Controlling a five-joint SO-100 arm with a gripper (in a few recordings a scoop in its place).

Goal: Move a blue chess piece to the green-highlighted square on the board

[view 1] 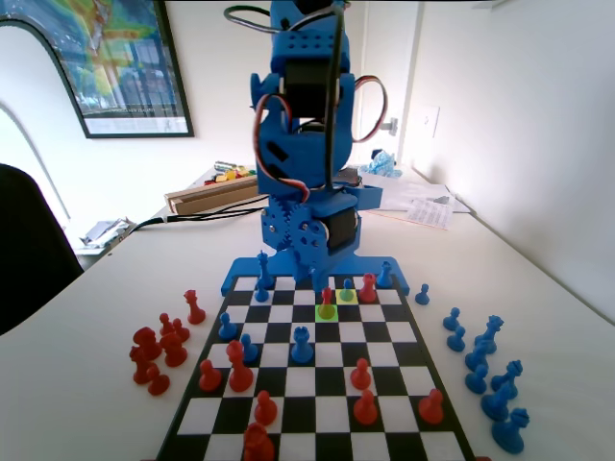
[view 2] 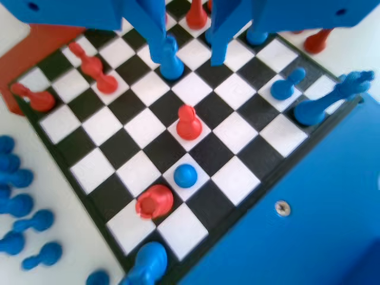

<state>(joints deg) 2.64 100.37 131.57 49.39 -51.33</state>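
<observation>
Red pawns (view 1: pixel 259 411) stand nearest the fixed camera, on the near rows of the board (view 1: pixel 317 423). At the far end, just in front of the arm's base, the blue chess piece (view 1: pixel 348 287) stands on the yellow-tinted square (view 1: pixel 347 296). The green-highlighted square (view 1: pixel 327 311) lies diagonally nearer and to the left, occupied by a red pawn (view 1: pixel 327 297). In the wrist view the gripper (view 2: pixel 191 59) hangs above the board with the jaws moderately apart, holding nothing. Handling judgement: the pawn (view 2: pixel 185 174) is light, rigid, smooth plastic and tips easily; grip it at the neck below the ball head.
</observation>
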